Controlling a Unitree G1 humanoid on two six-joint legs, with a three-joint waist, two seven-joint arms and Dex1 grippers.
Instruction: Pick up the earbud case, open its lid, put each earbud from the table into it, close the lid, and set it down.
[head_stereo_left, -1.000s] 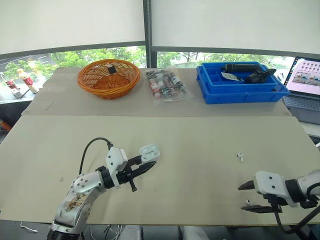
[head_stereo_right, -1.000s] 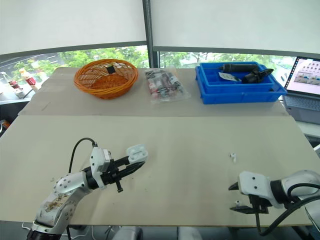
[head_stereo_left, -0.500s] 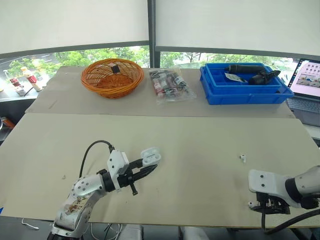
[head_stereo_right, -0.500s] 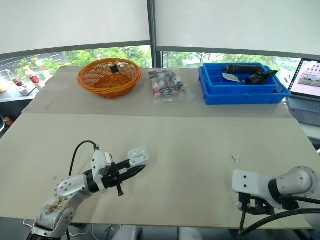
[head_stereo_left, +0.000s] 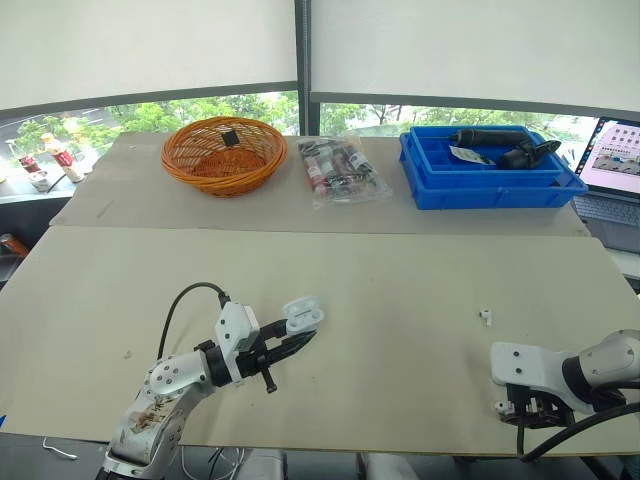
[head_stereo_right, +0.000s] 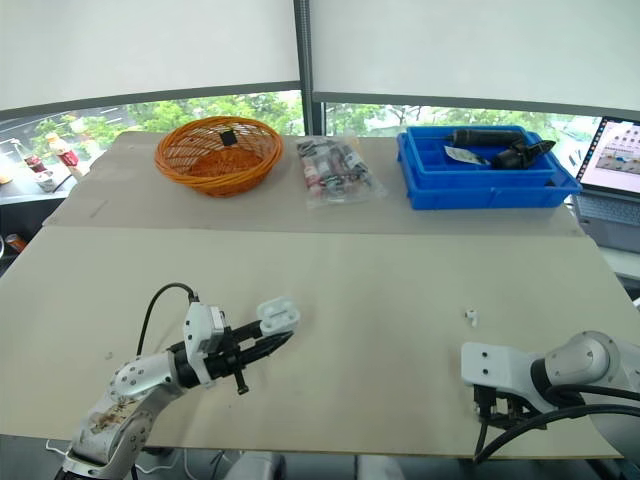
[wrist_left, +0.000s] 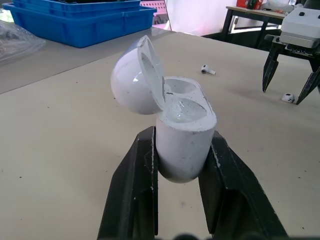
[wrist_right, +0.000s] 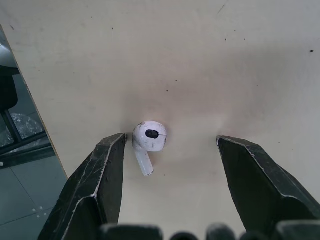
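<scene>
My left gripper (head_stereo_left: 290, 342) is shut on the white earbud case (wrist_left: 182, 135), held upright just above the table with its lid tipped open and both wells empty. One white earbud (wrist_right: 148, 141) lies on the table near the front edge at the right. My right gripper (wrist_right: 170, 140) points straight down over it and is open, one finger on each side; the earbud lies close to one finger (wrist_right: 102, 175) and is not gripped. The other earbud (head_stereo_left: 485, 316) lies further back on the table, apart from both grippers.
Along the back of the table (head_stereo_left: 400, 270) stand an orange wicker basket (head_stereo_left: 224, 155), a clear bag of small items (head_stereo_left: 340, 170) and a blue tray (head_stereo_left: 490, 180) holding dark tools. A laptop (head_stereo_left: 612, 160) sits at the far right.
My right gripper has turned a little from a slant to pointing down over the near earbud. The left gripper has kept the open case almost still.
</scene>
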